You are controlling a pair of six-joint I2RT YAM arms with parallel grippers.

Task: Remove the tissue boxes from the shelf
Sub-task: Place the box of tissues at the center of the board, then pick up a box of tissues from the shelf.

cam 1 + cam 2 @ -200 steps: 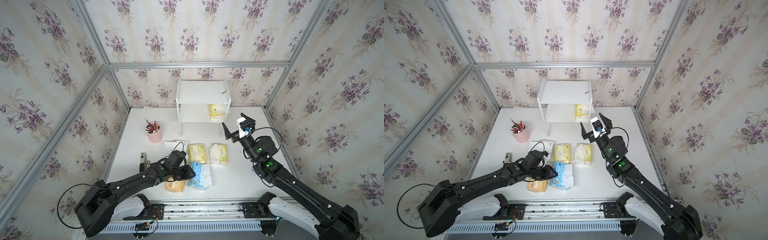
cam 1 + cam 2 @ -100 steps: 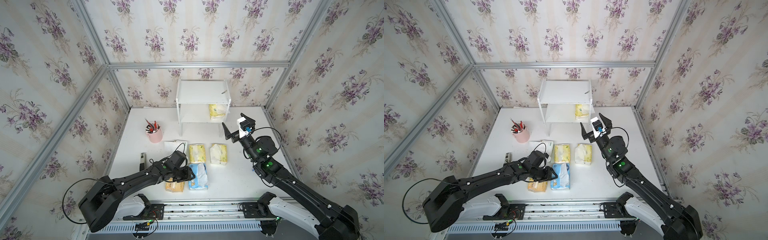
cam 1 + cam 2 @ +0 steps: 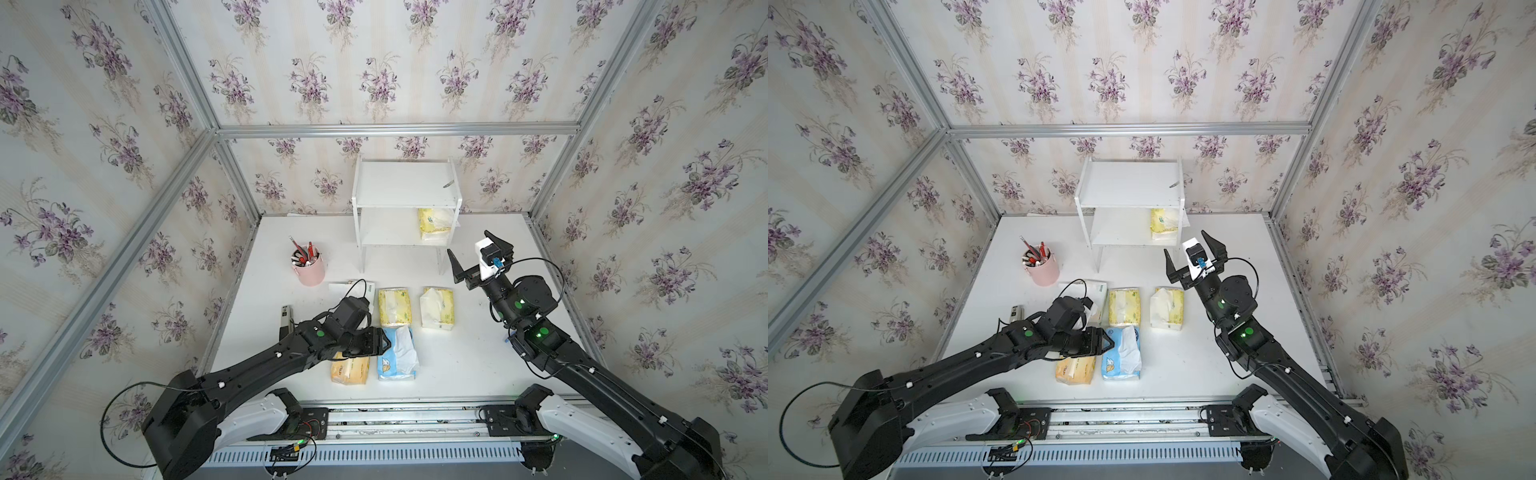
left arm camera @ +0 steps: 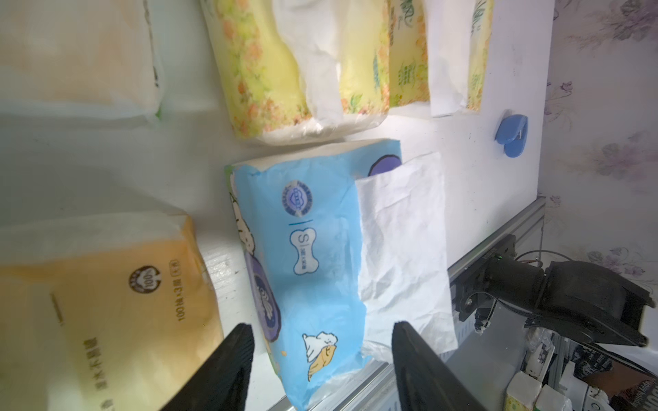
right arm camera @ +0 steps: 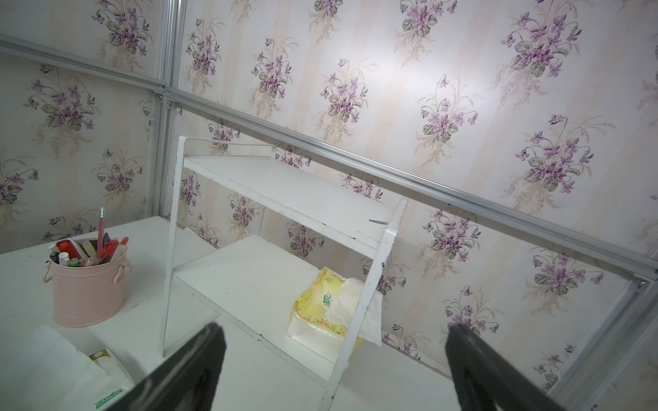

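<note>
Left claw (image 4: 320, 331): fingers apart, at the edge of the blue tissue pack (image 3: 397, 353). In the left wrist view the pack shows between the two fingers; contact cannot be determined. The pack lies flat on the surface (image 3: 461, 365), with the orange pack (image 3: 349, 370) just beside it. Two yellow packs (image 3: 395, 307) (image 3: 437, 309) lie side by side nearer the shelf (image 3: 405, 187). A white pack (image 3: 1096, 291) lies partly under the left arm.

Right claw (image 3: 468, 242): fingers wide apart, empty, raised in front of the shelf. One yellow pack (image 3: 434, 224) lies on the lower board, at the right end. A pink pen cup (image 3: 309, 272) stands left of the shelf.
</note>
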